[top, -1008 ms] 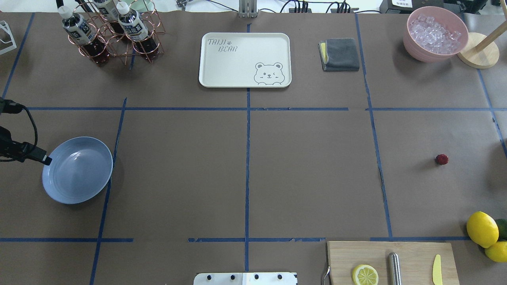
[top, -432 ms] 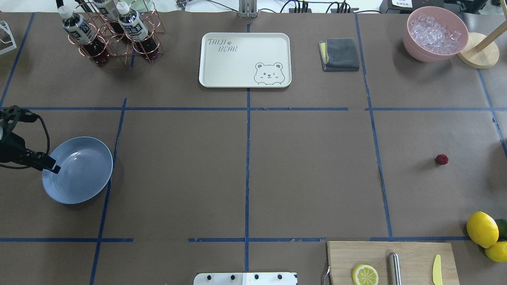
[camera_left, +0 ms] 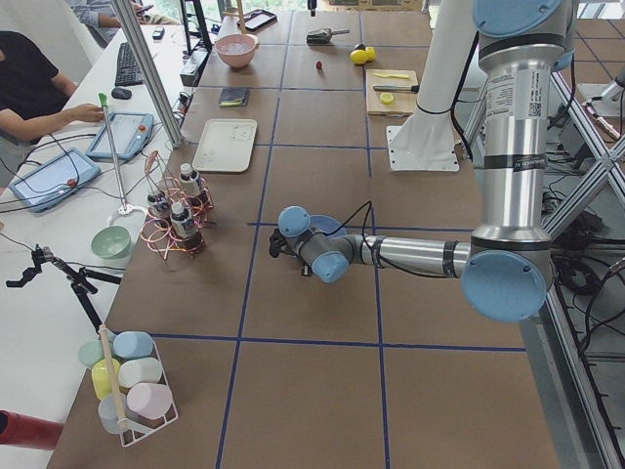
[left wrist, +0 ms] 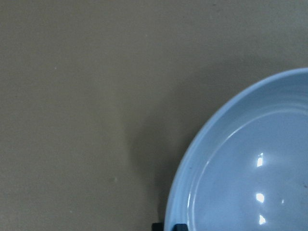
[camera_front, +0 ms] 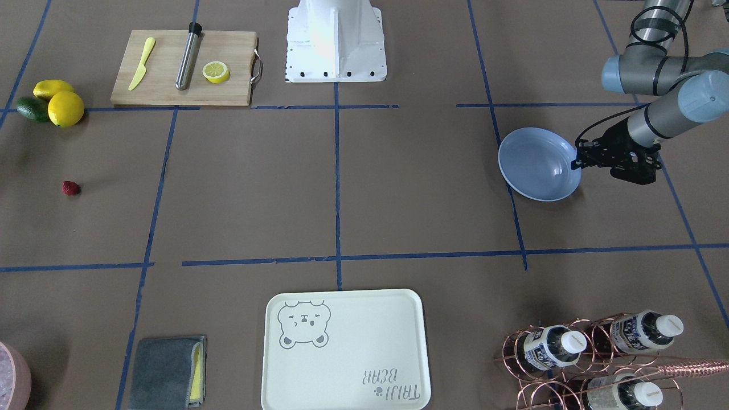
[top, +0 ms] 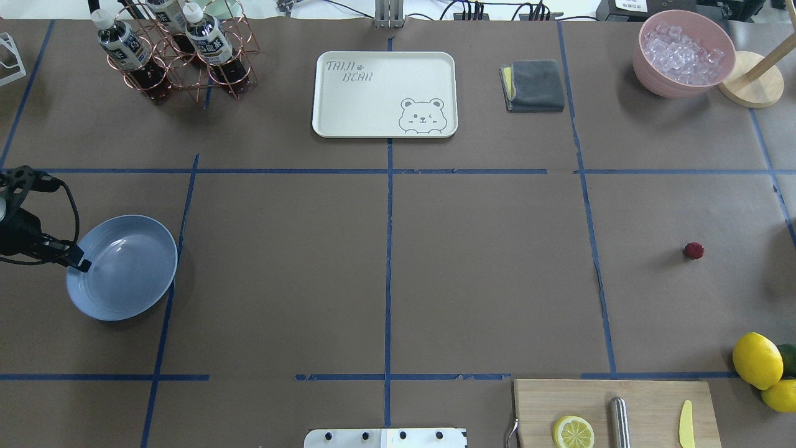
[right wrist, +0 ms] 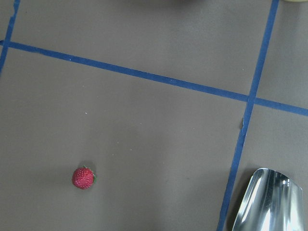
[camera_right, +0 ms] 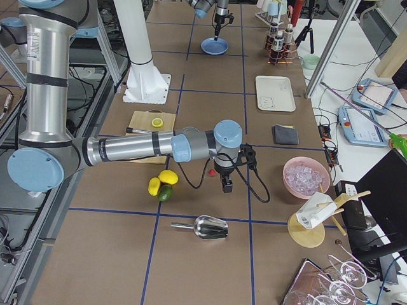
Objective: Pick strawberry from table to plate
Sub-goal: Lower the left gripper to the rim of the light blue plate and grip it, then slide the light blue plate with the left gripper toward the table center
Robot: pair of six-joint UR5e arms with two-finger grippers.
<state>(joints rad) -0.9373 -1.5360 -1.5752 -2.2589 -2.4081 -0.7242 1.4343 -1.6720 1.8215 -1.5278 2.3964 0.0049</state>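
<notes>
The strawberry (top: 694, 251) is a small dark-red berry lying alone on the brown table (top: 485, 274) at the right; the front view also shows the strawberry (camera_front: 70, 188). In the right wrist view the strawberry (right wrist: 83, 177) lies low and left, with no fingers showing. Only the exterior right view shows my right gripper (camera_right: 226, 185), close beside the berry, and I cannot tell its state. The light blue plate (top: 130, 280) sits at the left and holds nothing. My left gripper (top: 82, 264) grips its left rim, fingers closed on the plate's edge.
Lemons (top: 757, 359) and a wooden cutting board (top: 647, 404) lie near the front right. A metal scoop (right wrist: 269, 202) is close to the strawberry. At the back are a cream bear tray (top: 367, 106), a bottle rack (top: 180, 56), a grey cloth (top: 533, 85) and a pink ice bowl (top: 684, 53).
My left gripper has slid from the plate's left edge inward and closed on its rim. The plate and the strawberry have not moved.
</notes>
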